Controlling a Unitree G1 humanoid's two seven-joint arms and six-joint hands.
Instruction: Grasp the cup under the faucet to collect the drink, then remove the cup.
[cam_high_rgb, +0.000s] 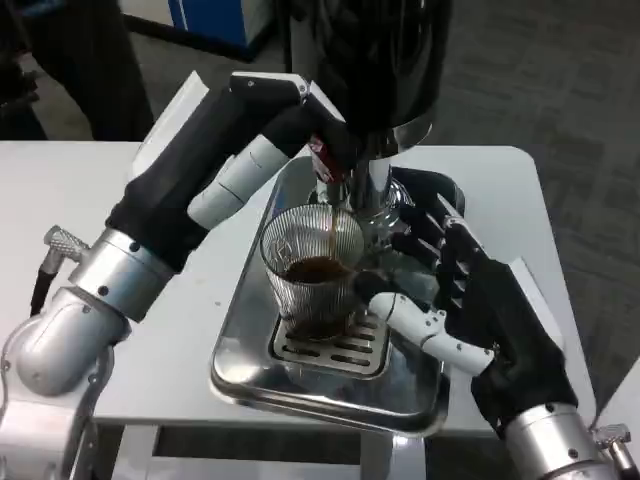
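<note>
From the head view we see a ribbed clear glass cup (312, 275) standing on the slotted grate of a shiny steel drip tray (250, 370), under the faucet (330, 170) of a black drink dispenser (385, 60); a thin dark stream falls into the brown drink inside. Our left hand (300, 125) reaches up to the faucet and grips its red lever. Our right hand (455, 300) sits just right of the cup, fingers spread and holding nothing, its white thumb near the cup's base.

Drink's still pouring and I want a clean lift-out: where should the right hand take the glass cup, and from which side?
Grip the ribbed cup around its mid wall, coming from the robot's right, where the right hand waits. It stands upright on the drip tray under the faucet; the left hand occupies the other side.
</note>
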